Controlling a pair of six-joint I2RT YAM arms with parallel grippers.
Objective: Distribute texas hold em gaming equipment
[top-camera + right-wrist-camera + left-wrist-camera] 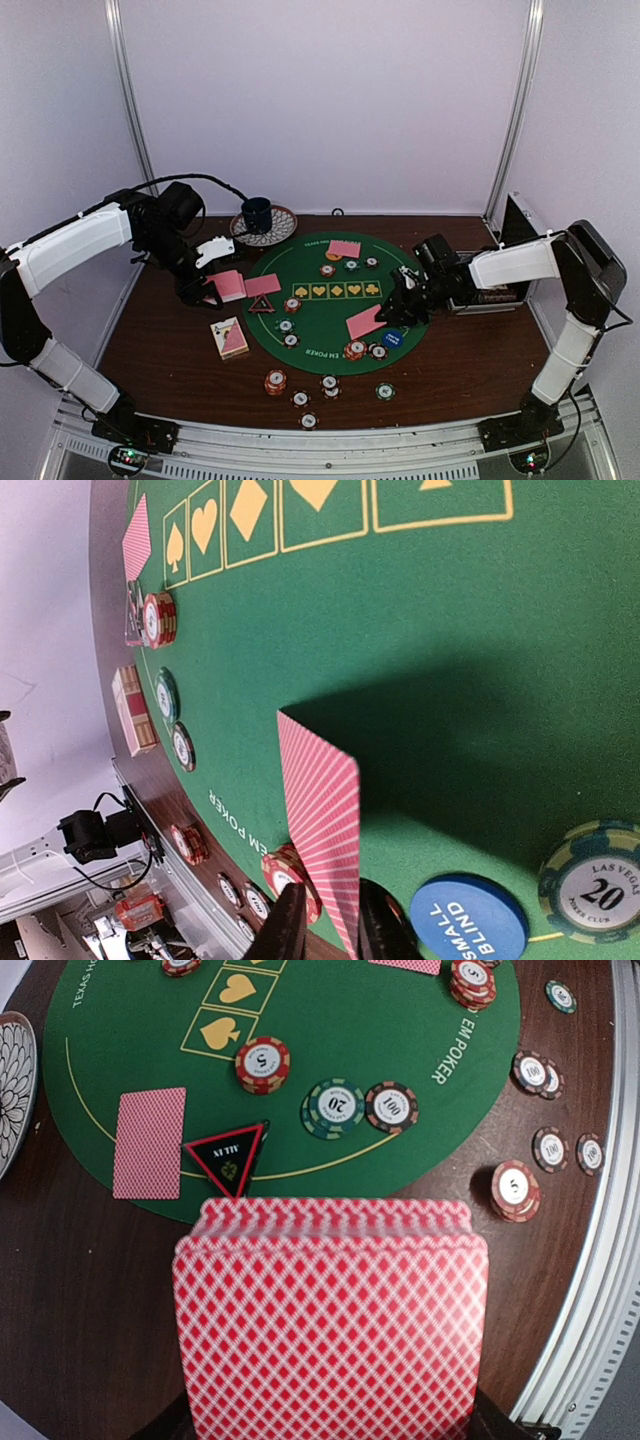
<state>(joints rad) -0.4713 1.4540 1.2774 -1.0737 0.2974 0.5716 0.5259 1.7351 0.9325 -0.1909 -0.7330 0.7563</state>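
Fanned pink-backed playing cards (330, 1320) sit clamped in the left gripper (210, 290) beside the green felt mat (320, 325), while the right gripper (335, 930) pinches one pink card (335, 820) edge-up over it, liable to topple onto the felt if that grip slackens.

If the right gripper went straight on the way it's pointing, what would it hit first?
Most likely the bare green felt of the poker mat, with the pink-backed card in the right gripper touching down first; depth is hard to judge.

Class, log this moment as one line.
left end effector: holding deck | right end effector: card between fingers, over mat
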